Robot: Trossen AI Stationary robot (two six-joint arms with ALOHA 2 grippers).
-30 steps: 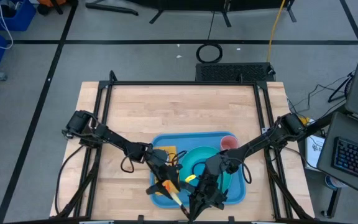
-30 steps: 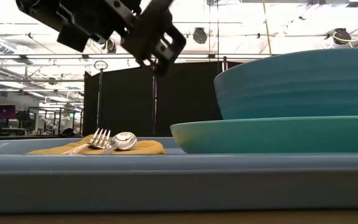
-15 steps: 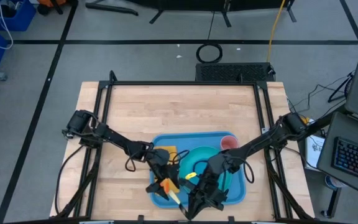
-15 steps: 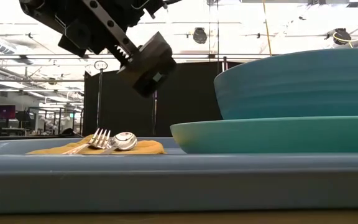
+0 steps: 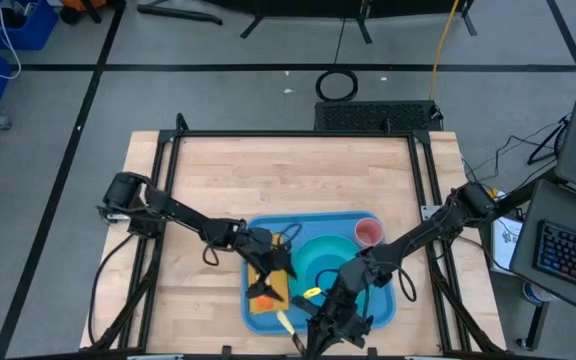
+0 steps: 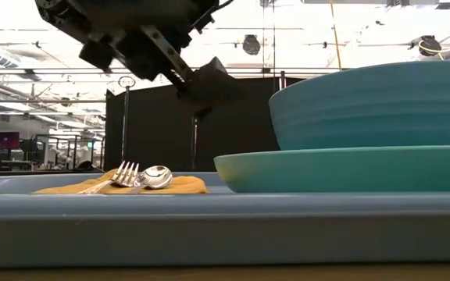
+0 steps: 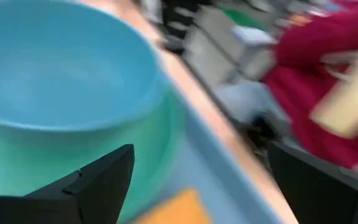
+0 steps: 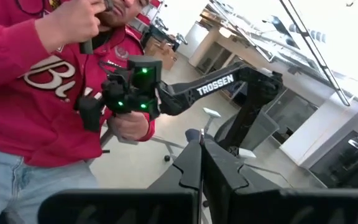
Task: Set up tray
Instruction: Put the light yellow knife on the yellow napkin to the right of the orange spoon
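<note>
Wooden worktop boards fill the middle of the high view, ringed by a dark frame on a grey floor, and the tray lies at the near edge of the worktop, between the two arms. On the tray sit a teal plate with a teal bowl stacked on it, a pink cup at the far right corner, and a yellow-orange napkin on the left side; in the low view a fork and a spoon rest on the napkin. Compared with a second ago, the left tool has shifted over the napkin and its fingers, then only partly apart, now stand spread wide with nothing between them; in the low view it hangs above the cutlery without touching it. From the left wrist the two dark fingers sit far apart, with the bowl, the plate and a corner of the napkin below. The right tool has barely moved, staying near the near edge of the worktop, and its fingers are pressed together, pointing out into the room. Beyond them a person in a red sweatshirt with partly legible white lettering holds a control handle lit with green lights, and the arm attached to it reads "TROSSEN".
</note>
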